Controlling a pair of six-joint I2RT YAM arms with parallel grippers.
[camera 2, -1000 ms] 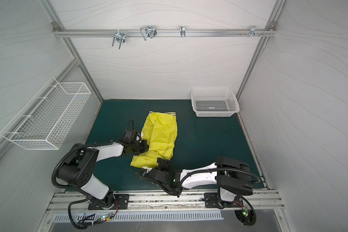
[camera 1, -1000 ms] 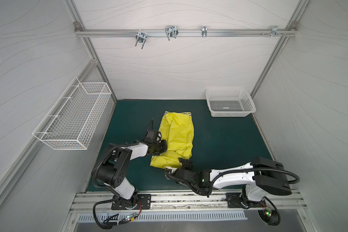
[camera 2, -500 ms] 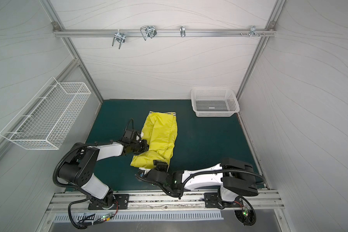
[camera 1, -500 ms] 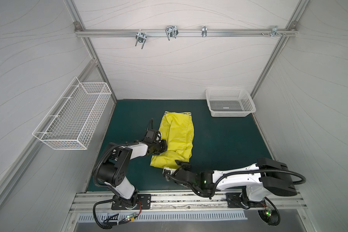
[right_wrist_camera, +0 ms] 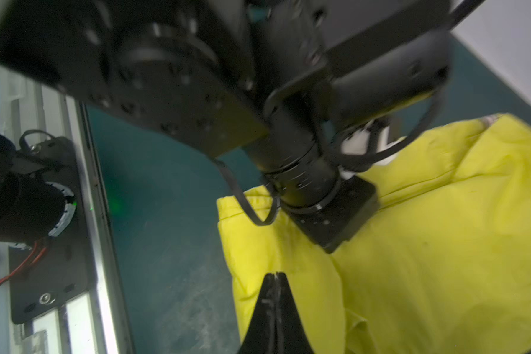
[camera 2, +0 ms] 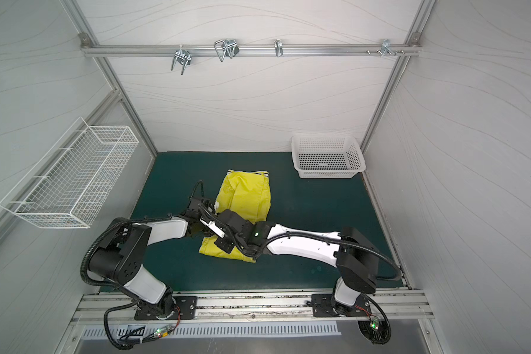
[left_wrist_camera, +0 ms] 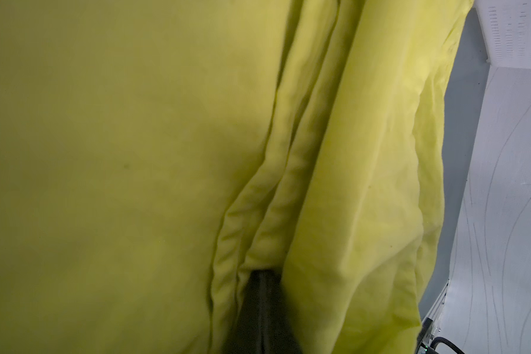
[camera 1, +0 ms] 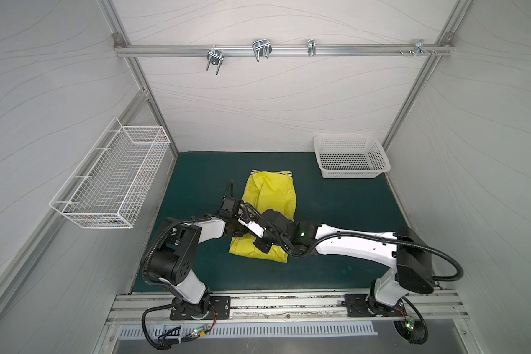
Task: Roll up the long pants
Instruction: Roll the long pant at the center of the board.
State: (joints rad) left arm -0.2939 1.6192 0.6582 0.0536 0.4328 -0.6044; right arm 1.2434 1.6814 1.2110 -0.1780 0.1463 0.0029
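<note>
Green mat [camera 1: 334, 245]; long pants [camera 1: 273, 196] lengthwise, waistband [camera 1: 285, 174] toward back wall [camera 1: 273, 107]

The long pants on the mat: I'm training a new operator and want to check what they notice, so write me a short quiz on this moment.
1. True or false: the long pants lie on the green mat, outside the white basket.
2. Which end of the pants lies nearest the back wall? A) the striped waistband B) the leg cuffs C) a side seam
3. Fill in: in the right wrist view, the right gripper has its jaws ____.
Key: 1 true; 2 A; 3 shut.
</note>
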